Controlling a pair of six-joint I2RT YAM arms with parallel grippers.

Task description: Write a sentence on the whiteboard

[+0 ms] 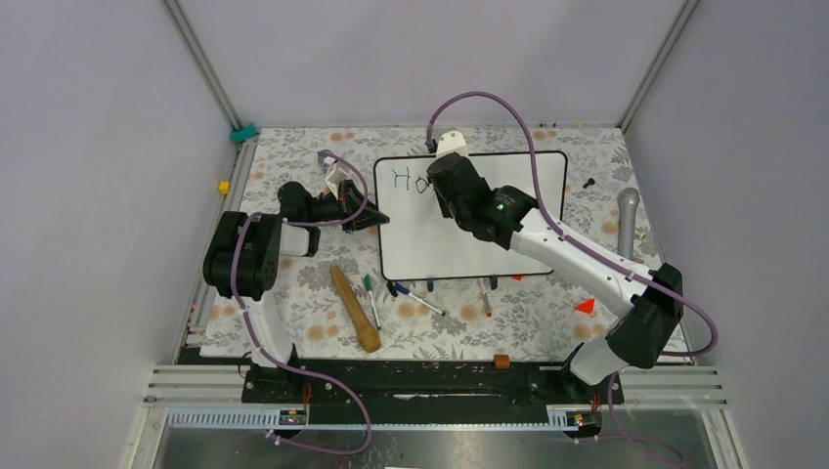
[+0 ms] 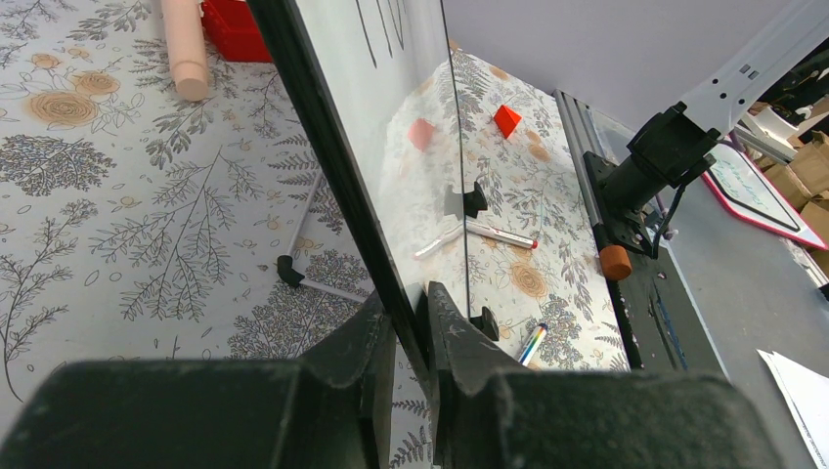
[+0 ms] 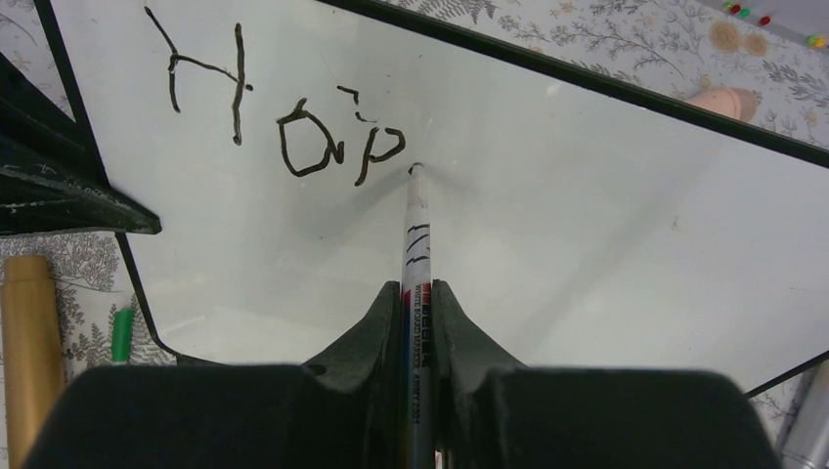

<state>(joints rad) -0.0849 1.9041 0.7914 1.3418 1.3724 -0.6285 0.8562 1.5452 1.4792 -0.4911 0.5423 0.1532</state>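
Note:
The whiteboard (image 1: 508, 239) stands propped up on the floral table, black-framed and glossy. My left gripper (image 2: 409, 318) is shut on its left frame edge (image 2: 342, 176). My right gripper (image 3: 417, 298) is shut on a white whiteboard marker (image 3: 414, 234), whose tip (image 3: 415, 169) touches the board (image 3: 587, 215) just right of the writing. The sentence (image 3: 283, 117) reads "Hop" in dark strokes at the board's top left; in the top view only "H" and part of "o" (image 1: 408, 180) show beside the right gripper (image 1: 437, 188). The left gripper (image 1: 364, 217) sits at the board's left edge.
A wooden rolling pin (image 1: 354, 309), several loose markers (image 1: 415, 296) and a red-tipped pen (image 1: 485, 298) lie in front of the board. A red triangle block (image 1: 586, 306) and a grey cylinder (image 1: 627, 221) lie at the right. A brown cork (image 1: 501, 362) sits on the front rail.

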